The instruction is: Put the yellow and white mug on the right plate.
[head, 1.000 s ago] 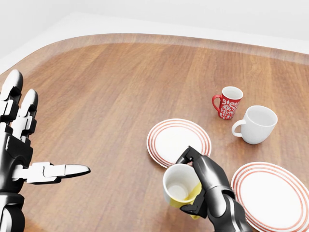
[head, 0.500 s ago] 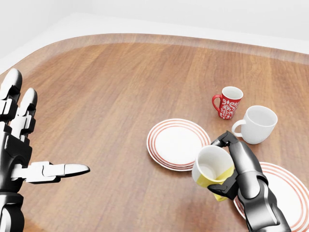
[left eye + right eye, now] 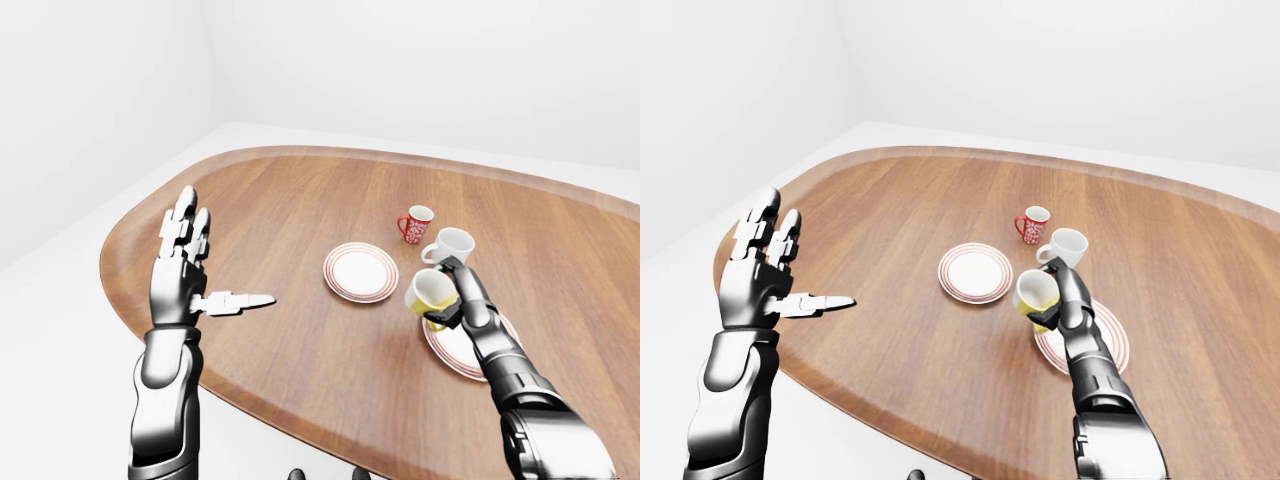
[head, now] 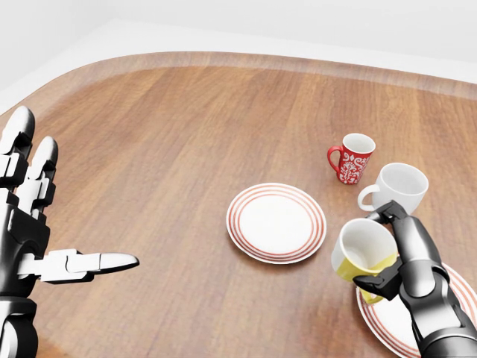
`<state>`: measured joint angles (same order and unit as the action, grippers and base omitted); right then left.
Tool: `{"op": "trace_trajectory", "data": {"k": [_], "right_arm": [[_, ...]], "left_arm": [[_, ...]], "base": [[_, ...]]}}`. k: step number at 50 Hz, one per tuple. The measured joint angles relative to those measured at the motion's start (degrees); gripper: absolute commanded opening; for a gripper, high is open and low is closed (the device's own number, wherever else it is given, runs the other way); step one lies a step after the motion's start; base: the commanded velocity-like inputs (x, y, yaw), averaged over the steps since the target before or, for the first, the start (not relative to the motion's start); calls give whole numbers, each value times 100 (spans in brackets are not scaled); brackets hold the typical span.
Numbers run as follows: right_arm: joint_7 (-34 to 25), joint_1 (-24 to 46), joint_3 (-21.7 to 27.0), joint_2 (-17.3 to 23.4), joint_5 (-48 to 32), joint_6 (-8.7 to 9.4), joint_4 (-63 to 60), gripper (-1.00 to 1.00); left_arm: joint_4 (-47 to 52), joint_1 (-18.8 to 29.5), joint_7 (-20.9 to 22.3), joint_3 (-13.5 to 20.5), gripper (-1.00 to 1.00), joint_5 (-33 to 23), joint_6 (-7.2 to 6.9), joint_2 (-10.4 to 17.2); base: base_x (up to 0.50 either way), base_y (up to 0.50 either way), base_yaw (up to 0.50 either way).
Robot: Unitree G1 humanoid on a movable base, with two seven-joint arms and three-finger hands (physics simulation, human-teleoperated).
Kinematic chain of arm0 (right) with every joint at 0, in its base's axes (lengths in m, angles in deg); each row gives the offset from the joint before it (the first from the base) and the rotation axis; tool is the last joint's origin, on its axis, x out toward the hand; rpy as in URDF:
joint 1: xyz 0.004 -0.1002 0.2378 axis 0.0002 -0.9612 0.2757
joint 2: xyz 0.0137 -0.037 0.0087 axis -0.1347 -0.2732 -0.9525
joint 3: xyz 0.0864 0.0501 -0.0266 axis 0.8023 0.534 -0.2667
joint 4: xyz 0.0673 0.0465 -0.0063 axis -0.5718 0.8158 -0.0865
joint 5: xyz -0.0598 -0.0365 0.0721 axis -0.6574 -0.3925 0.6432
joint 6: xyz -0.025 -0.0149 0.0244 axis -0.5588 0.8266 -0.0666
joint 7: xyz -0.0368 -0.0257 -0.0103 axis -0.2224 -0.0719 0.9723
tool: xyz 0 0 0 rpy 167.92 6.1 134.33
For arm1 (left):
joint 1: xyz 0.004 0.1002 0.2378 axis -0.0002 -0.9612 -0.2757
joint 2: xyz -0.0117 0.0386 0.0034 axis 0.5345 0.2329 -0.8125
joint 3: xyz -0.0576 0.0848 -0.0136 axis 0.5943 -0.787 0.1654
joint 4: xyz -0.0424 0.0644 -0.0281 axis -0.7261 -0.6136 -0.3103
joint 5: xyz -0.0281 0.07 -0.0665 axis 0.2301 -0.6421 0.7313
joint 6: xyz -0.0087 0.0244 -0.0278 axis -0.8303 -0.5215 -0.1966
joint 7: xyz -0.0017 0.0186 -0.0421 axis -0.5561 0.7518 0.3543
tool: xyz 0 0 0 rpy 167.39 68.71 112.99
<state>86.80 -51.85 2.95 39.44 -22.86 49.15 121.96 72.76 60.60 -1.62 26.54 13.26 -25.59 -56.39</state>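
My right hand [image 4: 395, 257] is shut on the yellow and white mug [image 4: 362, 252] and holds it tilted, mouth toward the view's left, above the left rim of the right plate [image 4: 387, 317]. That plate is white with red rings and is partly hidden by my forearm. In the left-eye view the mug [image 3: 430, 292] hangs over the same plate [image 3: 452, 345]. My left hand [image 4: 33, 224] is open and empty at the far left, fingers spread, thumb pointing right.
A second red-ringed plate [image 4: 276, 221] lies left of the mug. A red patterned mug [image 4: 352, 158] and a plain white mug [image 4: 396, 191] stand above the right plate. The wooden table [image 4: 164, 142] curves away at the top and left.
My right hand has carried the mug to the right, from beside the left plate's lower rim to over the right plate's left edge. The left hand has not moved.
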Motion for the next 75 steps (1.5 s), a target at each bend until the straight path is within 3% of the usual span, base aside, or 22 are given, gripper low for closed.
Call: {"op": "trace_trajectory", "data": {"k": [4,37,75], "right_arm": [[115,117,5,114,45,-104,309,-100],[465,388,151,747,428,-104,1459,-100],[738,389,307,825,468,-103,1995,-100]], "left_arm": [[-5,4,0,-1,91,-2,0,1],[-35,5,-3,-5,91,-18,0,3],[-21,-25,11,-31,91,-45,0,-16]], "base": [[0,0,0],[0,0,0],[0,0,0]]}}
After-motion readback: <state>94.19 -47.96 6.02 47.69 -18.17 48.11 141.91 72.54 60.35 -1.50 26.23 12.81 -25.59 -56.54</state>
